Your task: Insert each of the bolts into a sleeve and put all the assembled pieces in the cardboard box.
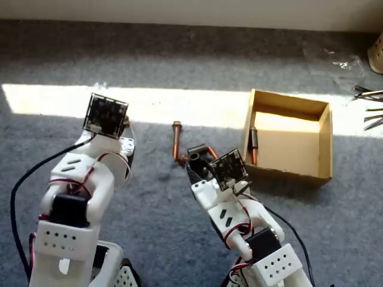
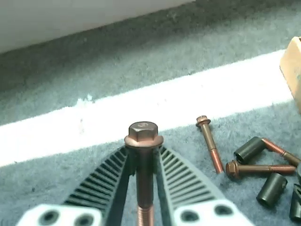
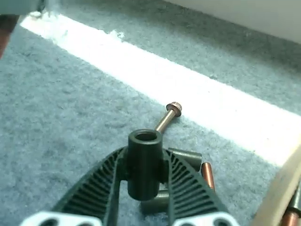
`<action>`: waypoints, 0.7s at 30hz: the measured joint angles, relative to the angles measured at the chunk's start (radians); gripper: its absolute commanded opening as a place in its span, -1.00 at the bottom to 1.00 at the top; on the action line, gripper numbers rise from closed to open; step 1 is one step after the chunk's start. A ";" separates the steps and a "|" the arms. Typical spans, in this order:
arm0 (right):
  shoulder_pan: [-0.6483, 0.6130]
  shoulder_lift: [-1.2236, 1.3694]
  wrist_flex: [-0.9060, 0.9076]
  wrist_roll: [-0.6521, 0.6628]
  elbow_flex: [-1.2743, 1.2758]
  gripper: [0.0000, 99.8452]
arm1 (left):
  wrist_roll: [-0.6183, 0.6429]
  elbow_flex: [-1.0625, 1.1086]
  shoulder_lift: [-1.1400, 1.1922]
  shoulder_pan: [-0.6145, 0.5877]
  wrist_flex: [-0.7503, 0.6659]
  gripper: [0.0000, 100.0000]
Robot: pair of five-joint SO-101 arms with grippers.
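Note:
My left gripper (image 2: pixel 144 155) is shut on a copper bolt (image 2: pixel 143 136), held with its hex head away from the wrist. My right gripper (image 3: pixel 144 157) is shut on a dark sleeve (image 3: pixel 143 165), open bore facing the camera. In the high view the right gripper (image 1: pixel 194 160) hovers over a small pile just left of the cardboard box (image 1: pixel 323 143). One assembled piece (image 1: pixel 253 143) lies inside the box along its left wall. A loose bolt (image 1: pixel 177 139) lies on the carpet. More bolts (image 2: pixel 210 143) (image 2: pixel 256 167) and sleeves (image 2: pixel 251 149) (image 2: pixel 272 189) lie together nearby.
Grey carpet (image 1: pixel 149 197) with a bright sunlit strip (image 1: pixel 179 104) across it. Thin metal tools (image 1: pixel 371 107) lie at the far right edge. The left arm's wrist camera (image 1: pixel 106 116) stands well left of the pile. A pale wall runs along the back.

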 measured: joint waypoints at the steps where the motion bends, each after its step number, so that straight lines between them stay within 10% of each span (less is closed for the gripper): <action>1: 0.000 0.000 -0.012 0.000 0.000 -0.99 | 0.000 0.000 -0.032 0.000 0.000 -0.99; 21: -0.077 -0.014 -0.072 -0.063 -0.086 -0.99 | 0.114 0.031 -0.270 0.011 -0.021 -0.99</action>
